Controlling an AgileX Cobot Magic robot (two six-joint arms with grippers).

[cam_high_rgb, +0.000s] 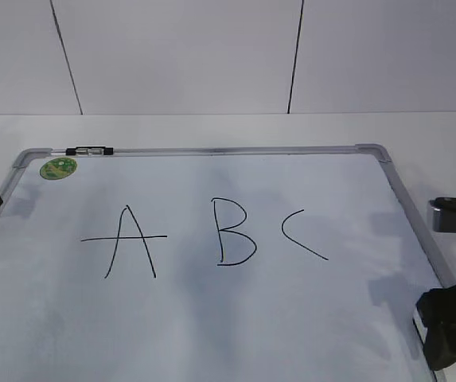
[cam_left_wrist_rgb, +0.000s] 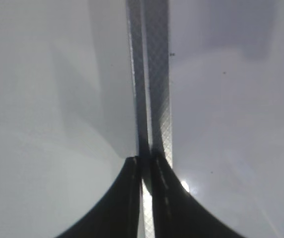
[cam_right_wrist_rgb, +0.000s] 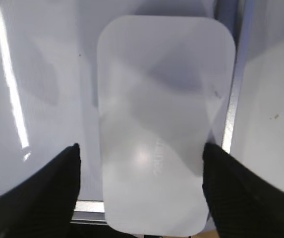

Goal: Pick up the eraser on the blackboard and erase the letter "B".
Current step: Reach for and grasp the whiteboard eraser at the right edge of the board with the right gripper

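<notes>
While the board (cam_high_rgb: 212, 318) lies flat on a white table (cam_high_rgb: 418, 127) before panelled walls, the right gripper (cam_right_wrist_rgb: 139, 168) spreads around the eraser (cam_right_wrist_rgb: 161, 124) at its corner, B (cam_high_rgb: 234, 232) untouched, left gripper (cam_left_wrist_rgb: 144, 171) pressed together.

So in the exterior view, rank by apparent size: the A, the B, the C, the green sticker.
1. A
2. B
3. C
4. green sticker
The A's wide crossbar puts it first; B and C look close.
</notes>
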